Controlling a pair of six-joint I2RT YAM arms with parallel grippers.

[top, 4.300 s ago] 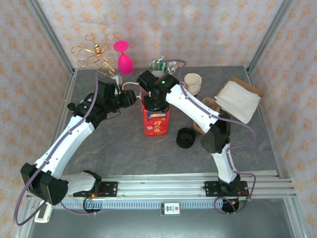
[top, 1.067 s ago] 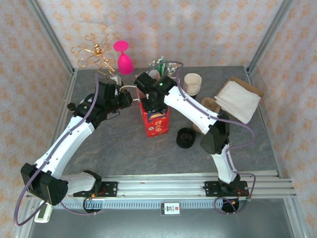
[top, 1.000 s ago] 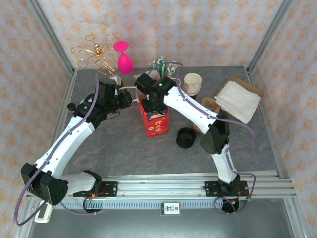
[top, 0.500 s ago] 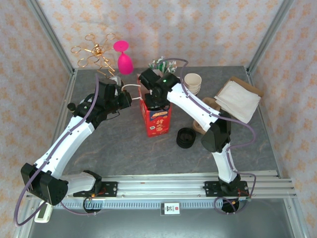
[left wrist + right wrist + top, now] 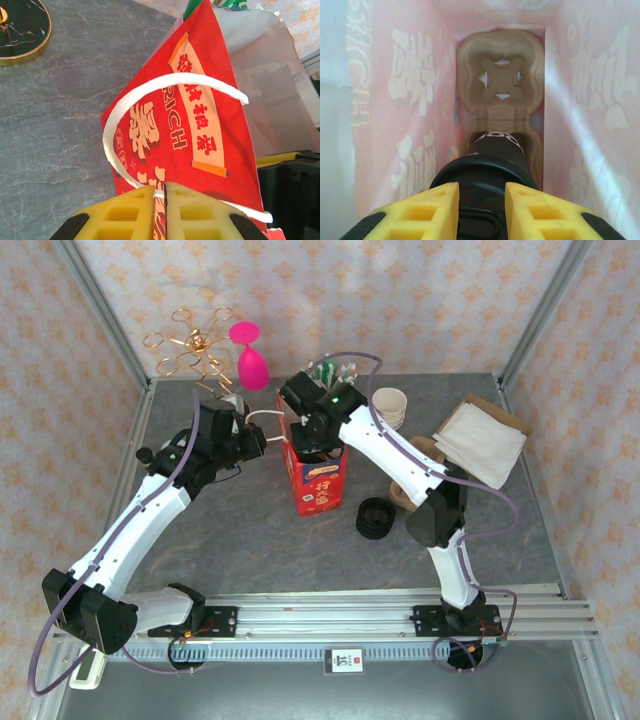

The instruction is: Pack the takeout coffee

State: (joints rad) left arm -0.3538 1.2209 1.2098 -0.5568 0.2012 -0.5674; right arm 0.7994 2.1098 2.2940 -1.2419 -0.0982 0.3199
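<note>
1. Grey marbled tabletop (image 5: 250, 540) inside an aluminium frame, backed by pale wallpaper with orange flowers
2. At the near edge, metal rail (image 5: 330, 612) carrying both arm bases
3. Just beyond, right of centre, loose pile of round black plastic lids (image 5: 375, 518)
4. At the middle, tall red paper bag with cream and gold lettering (image 5: 318, 485), upright, mouth open, white cord handle (image 5: 150, 97) looping off its side
5. On its left, left gripper (image 5: 160, 192): yellow fingers pressed almost together, pinching the bag's cord handle
6. In the bag's mouth, right gripper (image 5: 482, 192): yellow fingers a little apart on either side of a black lid; clamped on it or merely beside it, cannot tell
7. Inside the bag, takeout coffee (image 5: 487, 172), a small dark-sided paper cup under a round black plastic lid: between those fingers, lower end at the near pocket of a brown moulded-pulp cup carrier (image 5: 500, 75) on the bag's floor; seated or hanging above, cannot tell
8. Right of the bag, white paper sheets (image 5: 480, 445) on flat brown cardboard (image 5: 497, 407)
9. Behind the bag, stack of lidless cream paper cups (image 5: 389, 408) and a bundle of green-and-white sticks (image 5: 325, 370)
10. At the far left corner, bright pink goblet-shaped ornament (image 5: 250, 355) beside a gold wire ornament (image 5: 190, 345)
</note>
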